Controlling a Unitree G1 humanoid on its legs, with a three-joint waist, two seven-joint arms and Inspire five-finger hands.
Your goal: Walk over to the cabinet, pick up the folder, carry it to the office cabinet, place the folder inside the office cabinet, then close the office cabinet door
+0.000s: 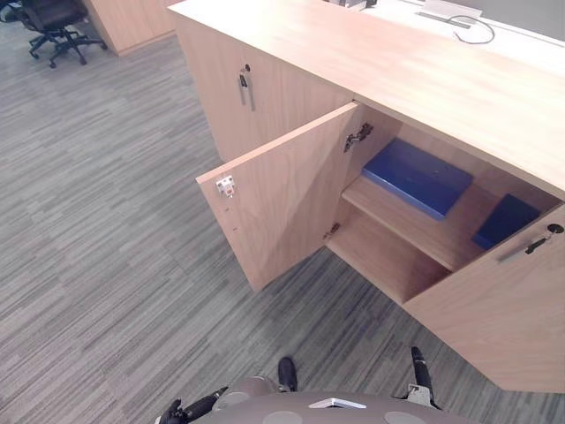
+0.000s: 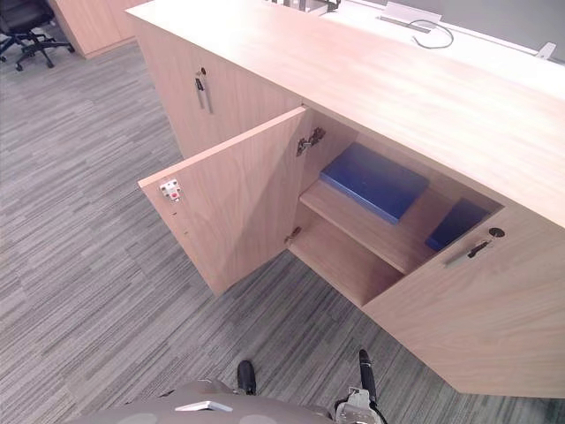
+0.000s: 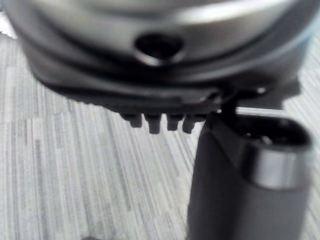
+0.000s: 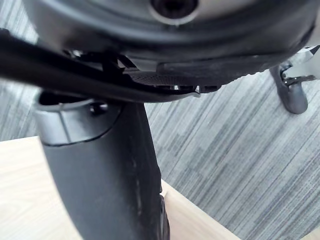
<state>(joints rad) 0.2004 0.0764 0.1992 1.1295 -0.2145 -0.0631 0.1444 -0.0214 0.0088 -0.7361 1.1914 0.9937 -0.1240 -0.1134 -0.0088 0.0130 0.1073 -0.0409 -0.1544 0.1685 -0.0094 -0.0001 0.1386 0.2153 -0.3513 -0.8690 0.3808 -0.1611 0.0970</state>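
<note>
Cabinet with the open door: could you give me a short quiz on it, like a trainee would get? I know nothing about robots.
1. True or false: the blue folder lies on the upper shelf inside the cabinet.
2. The door on the left of the folder is: A swung open, B shut, C taken off.
3. Does the left hand or the right hand hold the folder?

Key: 1 true. 2 A. 3 neither; both hang low over the carpet, apart from the cabinet.
</note>
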